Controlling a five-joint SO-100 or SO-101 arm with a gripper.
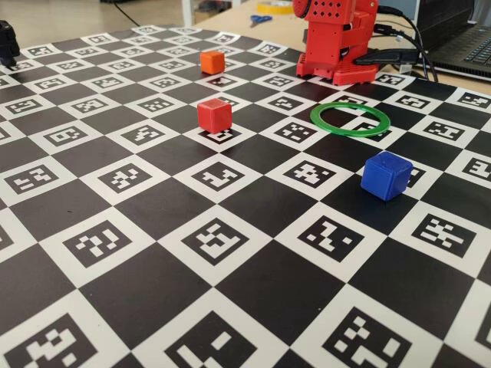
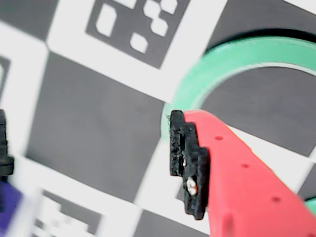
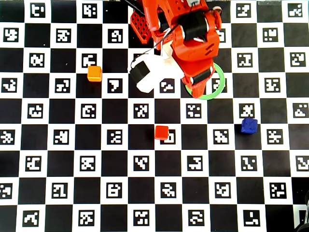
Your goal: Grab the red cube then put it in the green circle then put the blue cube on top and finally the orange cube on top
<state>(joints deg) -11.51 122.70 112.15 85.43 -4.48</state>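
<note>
The red cube [image 1: 214, 115] [image 3: 161, 132] sits alone on the checkered mat, apart from the arm. Farther back is the orange cube [image 1: 212, 62] [image 3: 94, 73]. The blue cube [image 1: 387, 175] [image 3: 249, 125] lies on the mat in front of the green circle [image 1: 316, 119] [image 3: 223, 84], which is empty. In the overhead view my gripper [image 3: 195, 90] hangs over the ring's left edge. The wrist view shows my gripper [image 2: 89, 143] open with nothing between its fingers, and the ring [image 2: 232, 54] behind the red finger's black pad [image 2: 185, 158]. A blurred blue-violet patch [image 2: 7, 207] touches the lower left edge; I cannot tell what it is.
The red arm base [image 1: 337, 38] stands at the back of the mat [image 1: 230, 291], just behind the ring. Cables and a laptop [image 1: 468, 46] lie on the right beyond the mat. Scissors [image 1: 259, 19] rest on the wooden table behind.
</note>
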